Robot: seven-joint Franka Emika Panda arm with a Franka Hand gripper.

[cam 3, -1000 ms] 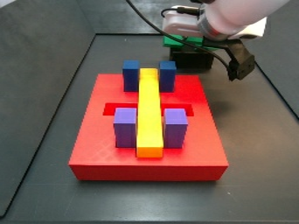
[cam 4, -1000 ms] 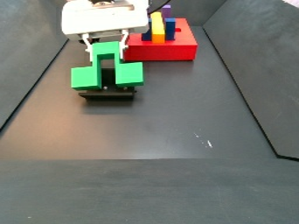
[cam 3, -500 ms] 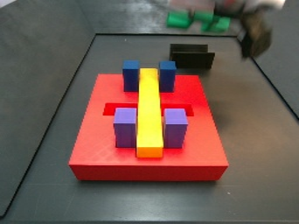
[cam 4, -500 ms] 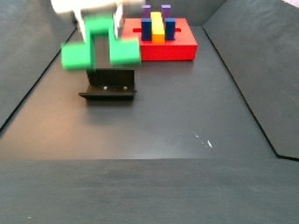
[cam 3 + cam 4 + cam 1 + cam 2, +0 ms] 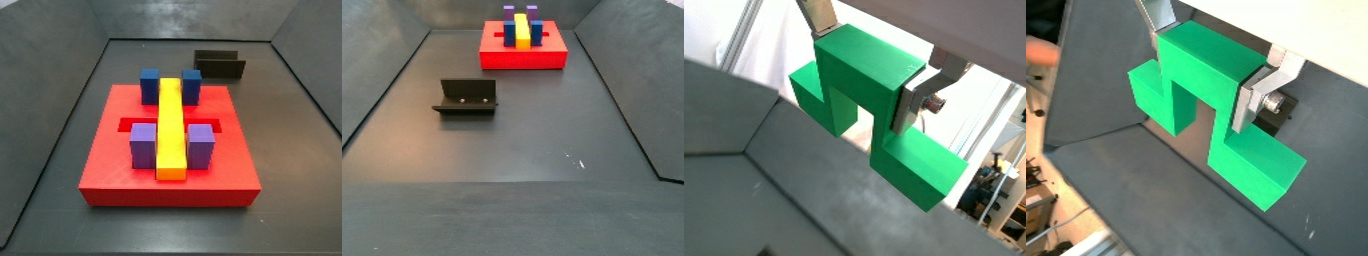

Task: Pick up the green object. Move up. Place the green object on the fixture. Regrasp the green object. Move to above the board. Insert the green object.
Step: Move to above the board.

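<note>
My gripper (image 5: 869, 64) is shut on the green object (image 5: 906, 166), its silver fingers (image 5: 917, 92) clamping the top bridge of the piece from both sides. Both wrist views show this: the gripper (image 5: 1208, 62) holds the green object (image 5: 1256, 170) high above the dark floor, its two square legs hanging down. Neither the gripper nor the green piece appears in either side view. The black fixture (image 5: 221, 66) (image 5: 466, 98) stands empty. The red board (image 5: 120, 185) (image 5: 523, 59) lies apart from it.
On the board stand two blue blocks (image 5: 151, 82), two purple blocks (image 5: 202, 143) and a long yellow bar (image 5: 170, 125). Dark walls enclose the floor (image 5: 543, 150) on all sides.
The gripper has lifted the green object off the fixture and risen out of both side views. The fixture now stands bare.
</note>
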